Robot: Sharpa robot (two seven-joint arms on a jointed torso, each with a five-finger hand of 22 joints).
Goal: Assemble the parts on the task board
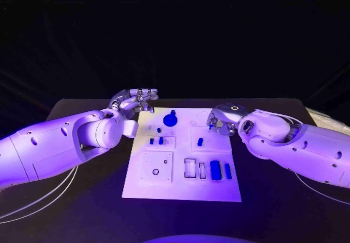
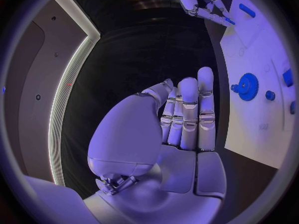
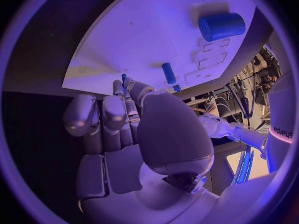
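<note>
Right robot hand point(image 1: 219, 120) poised over the far right part of the task board point(image 1: 184, 190), its fingertips point(image 3: 126, 82) pinching a small blue part point(image 3: 124, 77), with a short blue peg point(image 1: 200, 142) standing on the board just nearer the robot than the hand. Left robot hand point(image 1: 136, 100) beside the board's far left corner, over the worktop point(image 1: 87, 202), fingers straight and together, grasping nothing; the blue gear point(image 1: 170, 120) lies on the board between the two hands. The right hand is judged the working one, since the pinched part, its long axis not discernible, sits directly over the board's far right area
</note>
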